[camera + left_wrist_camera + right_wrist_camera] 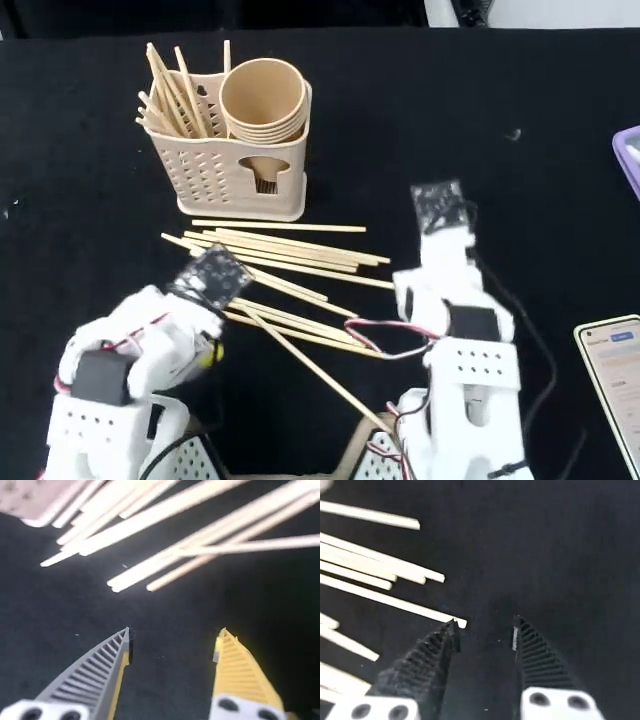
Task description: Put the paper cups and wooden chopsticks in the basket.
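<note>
- The basket (235,170) stands at 11 o'clock on the black bench (80,200), holding stacked paper cups (263,95) and upright chopsticks (170,100).
- At the basket's 6 o'clock, loose chopsticks (290,250) lie scattered.
- The left gripper (175,632), at the pile's 8 o'clock, is released and empty.
- The right gripper (482,622), at the pile's 3 o'clock, is also released, one tip just beside a stick's end.

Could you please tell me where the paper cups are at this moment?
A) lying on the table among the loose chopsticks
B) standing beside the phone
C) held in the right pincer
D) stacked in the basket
D: the paper cups sit nested in one compartment of the basket, next to the chopsticks standing in its other compartment.
</note>
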Motion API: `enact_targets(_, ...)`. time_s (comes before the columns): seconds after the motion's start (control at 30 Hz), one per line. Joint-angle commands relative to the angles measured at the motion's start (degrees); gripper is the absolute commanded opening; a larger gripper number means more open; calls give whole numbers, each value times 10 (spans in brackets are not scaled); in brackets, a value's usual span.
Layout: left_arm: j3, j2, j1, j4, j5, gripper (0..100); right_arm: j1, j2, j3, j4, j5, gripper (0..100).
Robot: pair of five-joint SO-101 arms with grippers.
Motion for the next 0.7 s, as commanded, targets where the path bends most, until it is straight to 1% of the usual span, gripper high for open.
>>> enact_targets(0.0, -49, 119, 45, -26, -16, 278, 40, -15, 10, -33, -16, 177)
enact_targets(0.1, -114, 223, 92, -25, -6, 277, 56, -15, 25, -34, -21, 177)
enact_targets(0.23, -218, 342, 149, -27, 41, 277, 95, -15, 32, -57, -51, 177)
enact_targets(0.3, -241, 393, 181, -33, 62, 277, 119, -15, 32, -65, -65, 177)
enact_targets(0.33, -243, 418, 190, -44, 89, 277, 129, -15, 32, -66, -72, 177)
enact_targets(0.47, -244, 513, 198, -127, 239, 277, 140, -15, 30, -66, -81, 177)
enact_targets(0.53, -249, 560, 201, -156, 338, 277, 137, -15, 31, -66, -81, 177)
enact_targets(0.67, -250, 635, 204, -170, 556, 279, 137, -15, 31, -66, -79, 177)
